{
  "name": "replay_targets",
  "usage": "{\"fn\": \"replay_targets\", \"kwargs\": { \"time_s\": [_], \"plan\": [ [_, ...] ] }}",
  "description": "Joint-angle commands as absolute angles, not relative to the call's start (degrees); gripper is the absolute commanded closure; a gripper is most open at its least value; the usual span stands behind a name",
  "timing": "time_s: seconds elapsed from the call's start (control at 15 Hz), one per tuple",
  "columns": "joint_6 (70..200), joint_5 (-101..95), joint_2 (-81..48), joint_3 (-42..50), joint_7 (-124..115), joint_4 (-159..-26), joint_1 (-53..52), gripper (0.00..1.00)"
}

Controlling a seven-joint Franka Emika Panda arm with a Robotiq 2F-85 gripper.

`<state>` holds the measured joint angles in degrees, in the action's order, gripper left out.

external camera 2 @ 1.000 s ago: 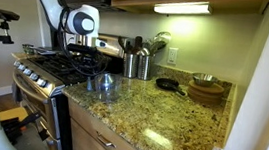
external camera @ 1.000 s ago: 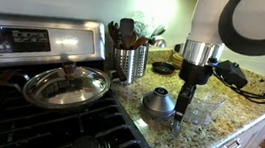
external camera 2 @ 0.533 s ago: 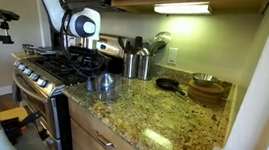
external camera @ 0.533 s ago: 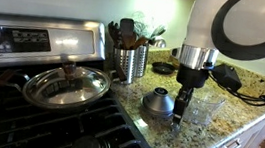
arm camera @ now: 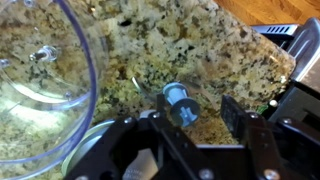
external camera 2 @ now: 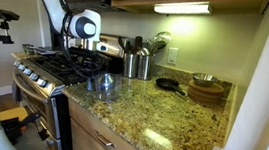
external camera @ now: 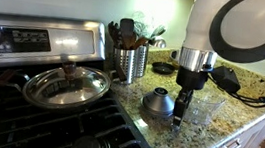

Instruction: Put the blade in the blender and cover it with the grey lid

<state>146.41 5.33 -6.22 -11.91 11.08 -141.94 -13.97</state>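
Observation:
The blade [arm camera: 180,100], a small grey-blue piece with a thin stem, stands on the granite counter between my fingers in the wrist view. My gripper [arm camera: 197,110] is open around it, with a gap to the right finger [arm camera: 235,112]. In an exterior view my gripper [external camera: 182,110] reaches down to the counter between the grey lid [external camera: 158,103] and the clear blender [external camera: 202,109]. The blender [arm camera: 40,70] fills the left of the wrist view and looks empty. The blade is hard to make out in both exterior views. The blender [external camera 2: 105,83] also shows under my gripper [external camera 2: 88,66].
A pan with a shiny lid [external camera: 66,85] sits on the stove. A steel utensil canister [external camera: 129,62] stands behind the grey lid. A small dark pan [external camera 2: 166,84] and a steel bowl on round wooden boards [external camera 2: 206,90] sit farther along the counter [external camera 2: 160,118].
My arm shifted slightly downward over the counter one second ago and is still moving. Lid and blender have not moved.

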Motion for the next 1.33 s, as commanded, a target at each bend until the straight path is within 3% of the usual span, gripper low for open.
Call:
{"fn": "replay_targets", "kwargs": {
  "time_s": [0.0, 0.07, 0.13, 0.33, 1.27],
  "plan": [
    [147.9, 5.9, -7.0, -12.7, 10.9, -142.1, -13.0, 0.44],
    [148.0, 5.8, -7.1, -12.6, 10.7, -142.1, -13.0, 0.52],
    [148.2, 5.6, -7.1, -12.6, 10.5, -142.1, -13.0, 0.7],
    [148.4, 4.7, -6.5, -12.4, 9.9, -142.3, -13.1, 0.9],
    [141.2, 12.5, 5.5, -14.8, 12.0, -144.3, -14.0, 0.87]
  ]
}}
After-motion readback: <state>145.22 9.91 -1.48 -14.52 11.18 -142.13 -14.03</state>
